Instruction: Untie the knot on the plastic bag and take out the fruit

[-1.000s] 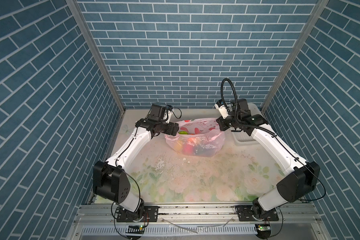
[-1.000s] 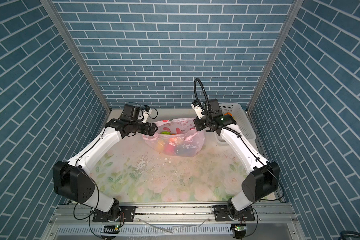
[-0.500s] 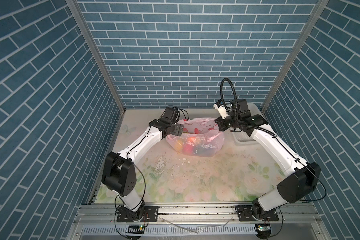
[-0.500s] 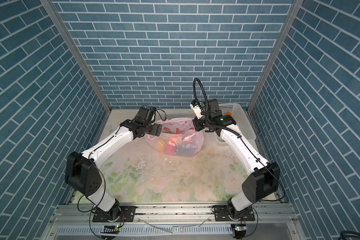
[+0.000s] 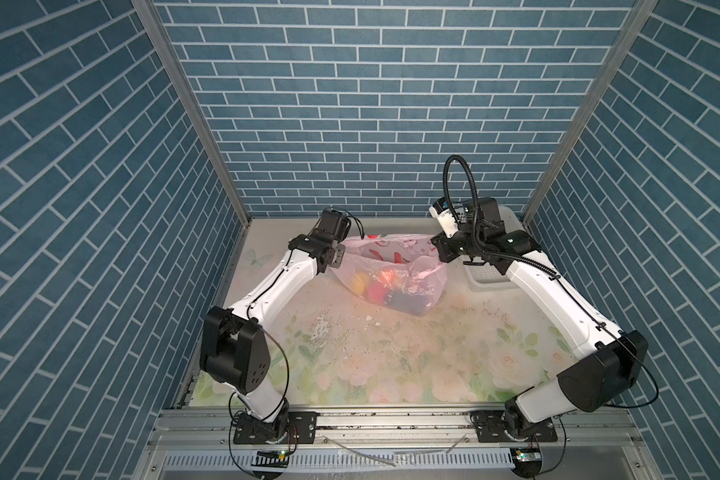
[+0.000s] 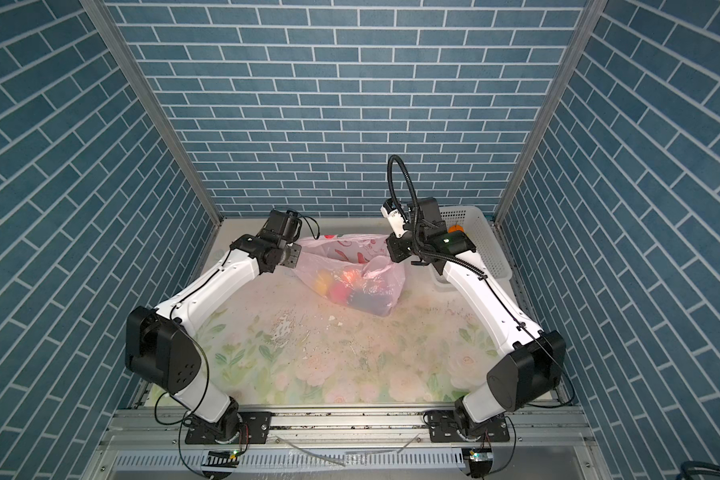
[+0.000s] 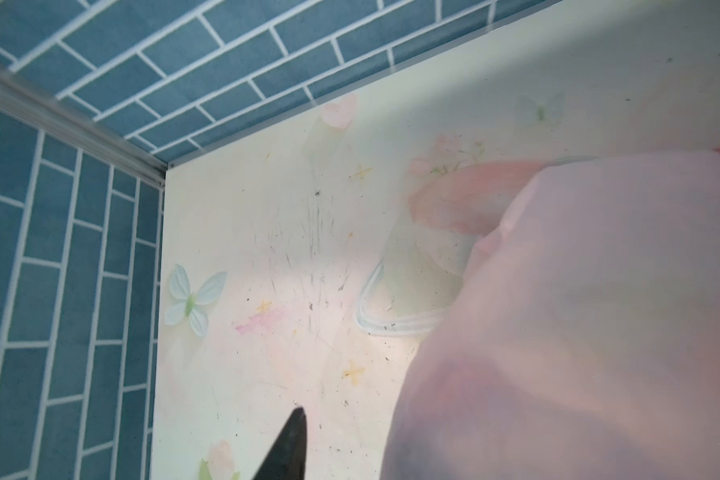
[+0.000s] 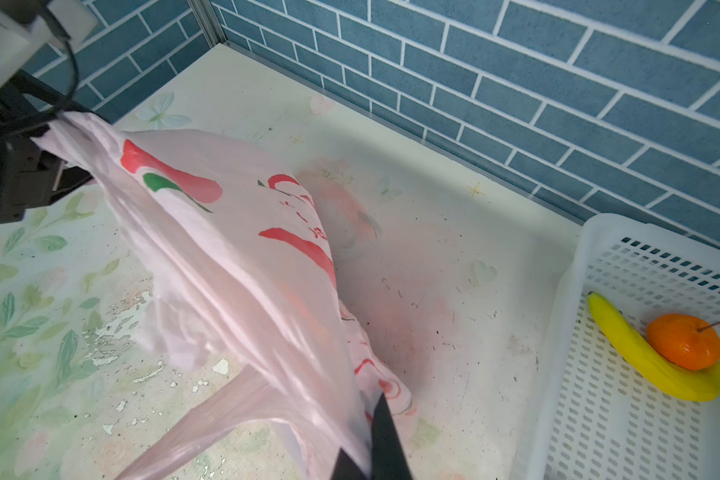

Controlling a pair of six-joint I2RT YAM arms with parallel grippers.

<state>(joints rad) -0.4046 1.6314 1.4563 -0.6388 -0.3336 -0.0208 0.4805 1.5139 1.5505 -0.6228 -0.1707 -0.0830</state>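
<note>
Blue-brick walls (image 5: pixel 371 104) enclose floral tabletop (image 5: pixel 391 357) bearing plastic bag (image 5: pixel 408 286)

Through the plastic bag (image 5: pixel 395 274) the fruit (image 5: pixel 375 286) shows only as smeared yellow, red and dark blotches; I can't tell one kind from another. The knot I can't pick out anywhere. The left gripper (image 5: pixel 340 255) has its tips buried in the film, so whether they pinch it is unclear. Its wrist view gives one dark fingertip (image 7: pixel 291 449), cut by the edge, and a blurred pink mass. The right gripper (image 8: pixel 366 457) is cropped too. The right arm covers most of the basket (image 5: pixel 487 278).
</note>
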